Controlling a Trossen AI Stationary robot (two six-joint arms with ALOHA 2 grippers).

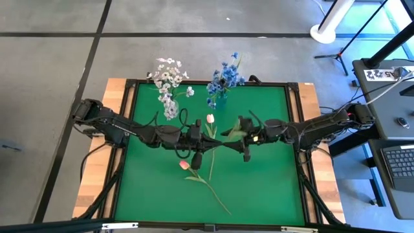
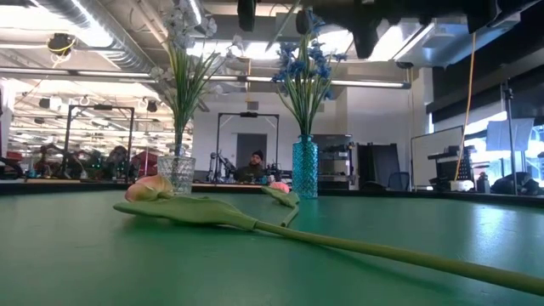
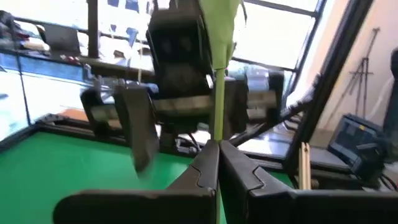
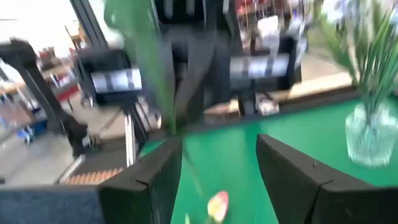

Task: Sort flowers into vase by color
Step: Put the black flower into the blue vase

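Note:
My left gripper (image 1: 197, 147) (image 3: 219, 149) is over the middle of the green table, shut on a leafy green stem held above the table. My right gripper (image 1: 239, 141) (image 4: 217, 155) faces it from the right, open, with the stem's leaves (image 1: 233, 133) (image 4: 149, 62) just ahead of its fingers; whether they touch does not show. A pink tulip (image 1: 184, 165) (image 2: 149, 189) and a pale pink-white one lie flat on the table. White sprays stand in a clear vase (image 2: 177, 170), blue sprays in a blue vase (image 2: 304, 166). My left gripper pinches the green stem (image 3: 218, 134) between its two fingers, about midway along the stem (image 1: 206, 145). The fingers come level from the table's left and lie across it. The stem is lifted clear.
Both vases stand at the table's far edge (image 1: 194, 84), the clear one left of the blue one. The lying pink tulip's stem (image 1: 217, 197) runs toward the near right. A raised dark frame (image 1: 299, 116) borders the mat. A person (image 2: 257, 161) sits far behind the table.

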